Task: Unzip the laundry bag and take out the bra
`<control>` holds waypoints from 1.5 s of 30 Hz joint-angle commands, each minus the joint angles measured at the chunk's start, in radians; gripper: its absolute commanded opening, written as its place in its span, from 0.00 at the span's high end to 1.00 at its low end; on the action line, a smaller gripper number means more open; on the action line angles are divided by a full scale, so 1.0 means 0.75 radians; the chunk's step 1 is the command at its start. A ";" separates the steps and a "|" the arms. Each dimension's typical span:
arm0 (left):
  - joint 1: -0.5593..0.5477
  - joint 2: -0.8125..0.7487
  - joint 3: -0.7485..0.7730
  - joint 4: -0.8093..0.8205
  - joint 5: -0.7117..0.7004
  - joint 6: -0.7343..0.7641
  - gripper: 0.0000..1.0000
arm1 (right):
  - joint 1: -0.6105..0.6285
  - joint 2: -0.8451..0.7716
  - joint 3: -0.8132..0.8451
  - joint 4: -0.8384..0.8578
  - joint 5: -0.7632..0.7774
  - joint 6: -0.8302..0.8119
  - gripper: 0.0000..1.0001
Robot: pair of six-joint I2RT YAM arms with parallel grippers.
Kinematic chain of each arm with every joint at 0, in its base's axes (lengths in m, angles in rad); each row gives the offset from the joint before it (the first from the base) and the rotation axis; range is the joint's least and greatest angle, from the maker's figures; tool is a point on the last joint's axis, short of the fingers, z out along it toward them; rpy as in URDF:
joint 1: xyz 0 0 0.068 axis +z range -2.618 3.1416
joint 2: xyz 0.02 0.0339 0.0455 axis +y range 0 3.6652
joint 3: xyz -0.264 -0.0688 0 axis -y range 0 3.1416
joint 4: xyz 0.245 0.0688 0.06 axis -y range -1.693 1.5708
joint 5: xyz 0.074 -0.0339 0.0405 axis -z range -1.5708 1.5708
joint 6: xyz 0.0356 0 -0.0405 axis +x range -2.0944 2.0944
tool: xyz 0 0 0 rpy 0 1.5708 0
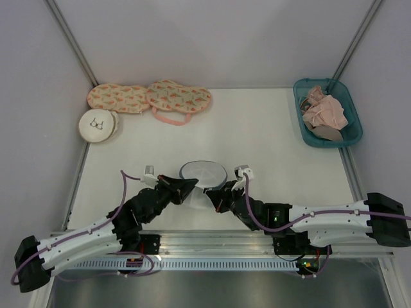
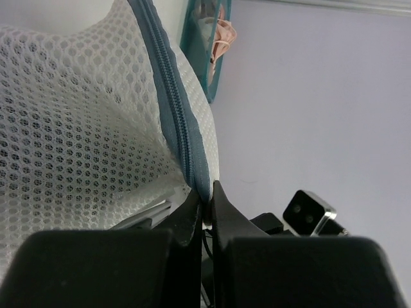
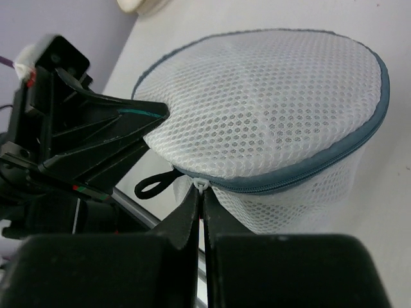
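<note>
The laundry bag (image 3: 270, 96) was braced, clamped by the left claw (image 2: 207, 192); its zipper pull (image 3: 201, 186) was pinched by the right claw (image 3: 201, 200).

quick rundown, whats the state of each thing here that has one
laundry bag: zipped shut, domed, held at its near rim
left gripper: shut on the bag's zipper rim
right gripper: shut on the white zipper tab
teal basket: holding pink and beige garments
bra: not visible

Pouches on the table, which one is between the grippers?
The white mesh laundry bag with the grey zipper; the cream pouch and pink cases lie far left.
</note>
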State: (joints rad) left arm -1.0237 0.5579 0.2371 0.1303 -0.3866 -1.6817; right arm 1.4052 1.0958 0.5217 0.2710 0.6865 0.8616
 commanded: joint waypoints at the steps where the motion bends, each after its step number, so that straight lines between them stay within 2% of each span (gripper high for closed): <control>1: 0.007 -0.099 -0.032 0.023 -0.006 0.258 0.98 | -0.004 0.032 0.100 -0.326 -0.046 -0.065 1.00; 4: 0.011 -0.159 0.005 -0.130 0.010 0.373 0.98 | -0.002 0.056 0.129 -0.451 -0.083 -0.085 1.00; 14: 0.015 -0.463 0.117 -0.631 0.016 0.769 0.98 | -0.004 -0.009 0.131 -0.609 -0.067 -0.095 1.00; 17: 0.015 -0.543 0.148 -0.705 0.063 0.878 0.98 | -0.004 -0.025 0.127 -0.640 -0.050 -0.099 0.99; 21: 0.015 -0.590 0.171 -0.687 0.206 1.029 0.98 | -0.004 -0.027 0.123 -0.658 -0.024 -0.110 1.00; 27: 0.013 -0.476 0.246 -0.622 0.546 1.248 0.98 | -0.004 -0.011 0.157 -0.736 0.015 -0.142 1.00; 28: 0.015 -0.452 0.258 -0.609 0.647 1.275 0.98 | -0.004 -0.011 0.161 -0.756 0.017 -0.153 0.99; 40: 0.015 0.086 0.457 -0.624 1.261 1.594 0.98 | -0.006 -0.082 0.233 -0.977 0.103 -0.247 1.00; 45: 0.015 0.148 0.475 -0.597 1.340 1.608 0.98 | -0.004 -0.154 0.243 -1.030 0.105 -0.286 1.00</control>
State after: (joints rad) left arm -1.0092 0.6651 0.5510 -0.3336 0.4603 -0.5407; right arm 1.4052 1.0248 0.6548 -0.4667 0.6968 0.6842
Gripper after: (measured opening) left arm 0.044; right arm 0.010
